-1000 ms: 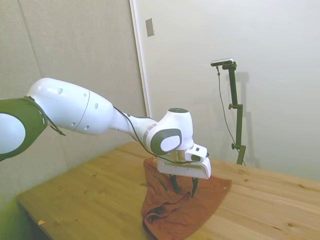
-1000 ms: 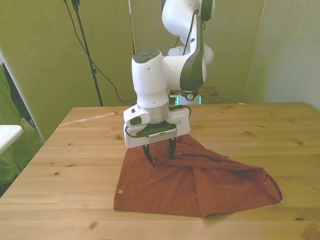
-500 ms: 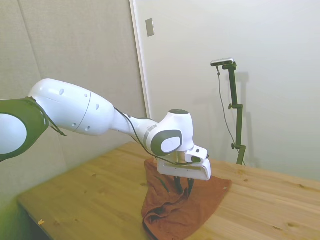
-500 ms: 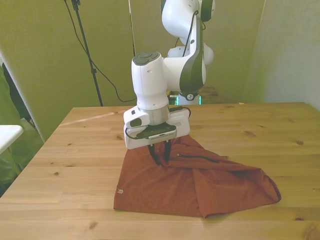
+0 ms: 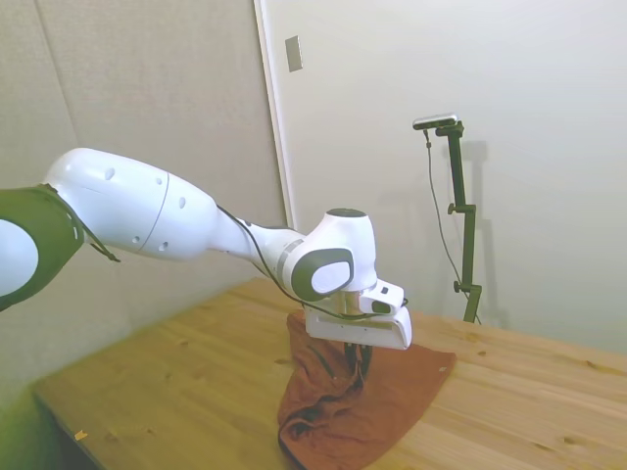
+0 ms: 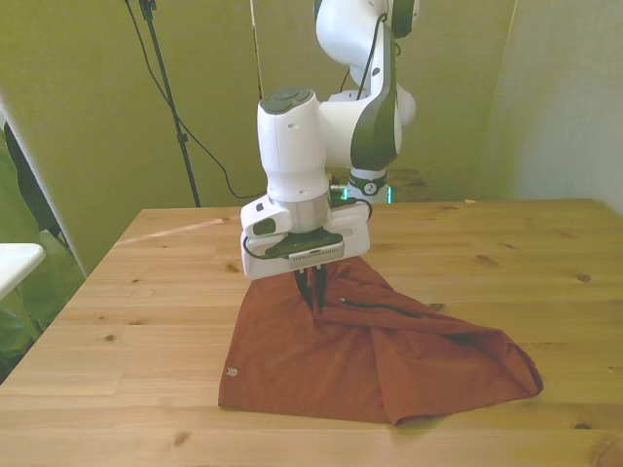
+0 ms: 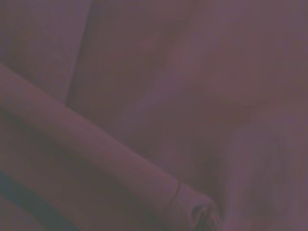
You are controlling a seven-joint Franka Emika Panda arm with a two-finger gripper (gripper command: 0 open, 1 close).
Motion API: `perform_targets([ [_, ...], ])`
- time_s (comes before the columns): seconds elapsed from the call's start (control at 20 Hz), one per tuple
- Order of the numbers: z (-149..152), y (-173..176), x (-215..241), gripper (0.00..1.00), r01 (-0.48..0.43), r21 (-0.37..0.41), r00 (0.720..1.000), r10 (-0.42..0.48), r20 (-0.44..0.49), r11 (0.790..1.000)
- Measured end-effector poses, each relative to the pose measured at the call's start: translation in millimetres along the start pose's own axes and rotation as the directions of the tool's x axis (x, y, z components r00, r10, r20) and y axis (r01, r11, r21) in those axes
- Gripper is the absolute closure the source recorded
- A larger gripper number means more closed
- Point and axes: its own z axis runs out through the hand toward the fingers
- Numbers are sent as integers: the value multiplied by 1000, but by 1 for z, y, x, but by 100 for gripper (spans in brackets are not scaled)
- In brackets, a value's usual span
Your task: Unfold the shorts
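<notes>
The rust-orange shorts (image 6: 380, 355) lie folded on the wooden table (image 6: 146, 292), with a small pale mark near the corner at the front view's left. My gripper (image 6: 312, 296) stands upright over the shorts' upper edge, shut on a pinch of the cloth, which rises slightly to the fingers. From the side the shorts (image 5: 377, 411) hang in folds under the gripper (image 5: 357, 370). The wrist view is filled with dim, blurred cloth (image 7: 159, 115) and a rolled hem.
The table's near edge (image 6: 311, 457) lies out of sight below the front view. A pale object (image 6: 15, 265) sits off the table at the front view's left. Bare wood surrounds the shorts on all sides.
The fingers went from spread apart over the shorts to closed together on the cloth. The gripper has risen a little, and the shorts' edges have drawn slightly inward.
</notes>
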Motion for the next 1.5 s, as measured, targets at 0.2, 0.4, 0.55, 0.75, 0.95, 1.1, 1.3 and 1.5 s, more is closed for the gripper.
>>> perform_targets([
  [0.2,-26,-22,-36,100,58,9,998,-58,-29,998],
  [0.4,-44,-73,-112,100,197,6,979,-196,-51,980],
  [0.55,-50,-103,-179,100,301,15,952,-300,-54,953],
  [0.75,-43,-120,-257,100,415,-3,909,-415,-39,910],
  [0.95,-25,-126,-298,100,490,-39,871,-491,-16,871],
  [1.1,-15,-127,-306,0,504,-57,863,-505,-2,862],
  [1.3,-14,-127,-306,0,486,-61,873,-487,-4,872],
  [1.5,-14,-128,-307,0,485,-67,873,-487,-9,872],
])
